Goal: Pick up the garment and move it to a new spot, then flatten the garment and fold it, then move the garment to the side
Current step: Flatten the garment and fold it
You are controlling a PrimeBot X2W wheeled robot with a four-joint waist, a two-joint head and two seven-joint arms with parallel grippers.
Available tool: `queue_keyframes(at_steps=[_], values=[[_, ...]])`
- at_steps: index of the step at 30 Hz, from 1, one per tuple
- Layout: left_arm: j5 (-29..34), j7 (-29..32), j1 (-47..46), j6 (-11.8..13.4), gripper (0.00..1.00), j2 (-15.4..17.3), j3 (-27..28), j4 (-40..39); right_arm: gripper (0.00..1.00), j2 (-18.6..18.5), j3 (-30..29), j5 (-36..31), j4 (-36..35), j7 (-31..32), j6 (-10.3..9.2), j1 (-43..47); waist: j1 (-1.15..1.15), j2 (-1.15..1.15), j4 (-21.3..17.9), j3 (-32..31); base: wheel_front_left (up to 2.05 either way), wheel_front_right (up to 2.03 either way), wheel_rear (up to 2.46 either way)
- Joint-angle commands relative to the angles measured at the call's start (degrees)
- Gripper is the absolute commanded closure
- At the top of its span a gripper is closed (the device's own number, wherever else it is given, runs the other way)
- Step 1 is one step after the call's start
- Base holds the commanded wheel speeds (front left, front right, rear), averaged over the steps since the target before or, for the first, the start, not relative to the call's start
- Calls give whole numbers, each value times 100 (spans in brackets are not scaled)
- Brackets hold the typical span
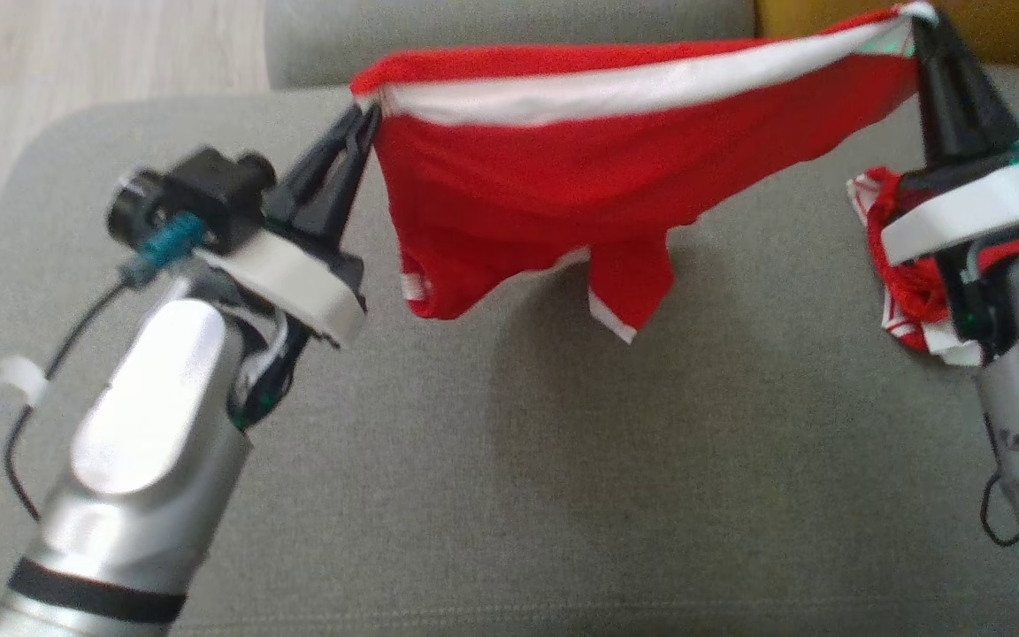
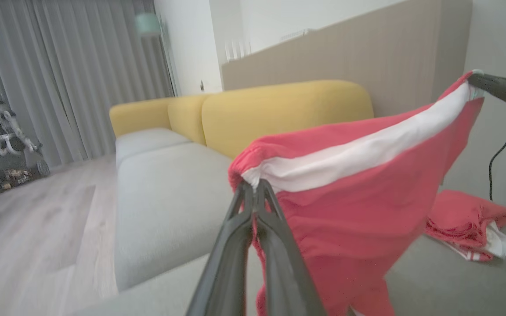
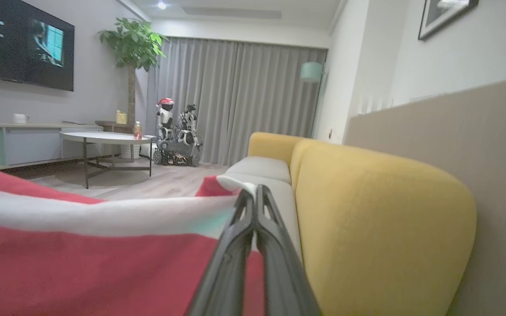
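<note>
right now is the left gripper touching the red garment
Touching. The left wrist view shows the left gripper shut on the white-striped edge of the red garment.

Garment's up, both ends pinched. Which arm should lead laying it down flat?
Left, likely. The left gripper, shut on the garment, hangs over bare grey cushion. The right gripper, also shut on it, sits right beside a second red heap that the garment could snag or cover.
</note>
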Motion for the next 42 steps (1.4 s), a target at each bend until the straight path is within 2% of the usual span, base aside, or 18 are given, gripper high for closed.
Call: queue_keyframes(at_steps=[1,7,13,17,21,24,25,30,36,39,42], values=[[-58,167,-462,69,100,266,302,-474,100,-70,12,-72,-353,107,-4,-228,0,0,18,-331,0,0,0],[-250,1007,-348,410,100,522,569,-1830,100,8,-430,-42,-1282,781,-4,-87,0,0,-10,-643,0,0,0],[-267,1734,-43,681,100,806,652,-2912,100,128,-809,5,-2404,1587,-4,330,0,0,-47,-651,0,0,0],[-357,2144,64,788,100,899,680,-3246,100,200,-971,67,-2887,2084,-4,438,0,0,-56,-507,0,0,0],[-594,2567,-138,704,100,903,656,-3128,100,231,-1126,195,-2990,2589,-4,158,0,0,-29,-87,0,0,0],[-720,2753,-659,563,100,867,670,-2790,100,198,-1023,338,-2827,2924,-4,-418,0,0,-35,470,0,0,0],[-720,2753,-659,563,100,867,670,-2790,100,198,-1023,338,-2827,2924,-4,-418,0,0,-35,470,0,0,0],[-809,2755,-2063,385,100,650,773,-1711,100,71,-621,560,-2010,3054,-4,-1994,0,0,-42,1553,0,0,0],[-379,1802,-3926,417,100,380,907,-179,100,134,-468,381,-531,2099,-4,-3949,0,0,-18,2380,0,0,0],[-165,1269,-4456,434,100,260,848,491,100,317,-546,327,175,1529,-4,-4412,0,0,40,2562,0,0,0],[8,815,-4659,381,100,182,697,1076,100,496,-537,354,771,1132,-4,-4483,0,0,109,2683,0,0,0]])
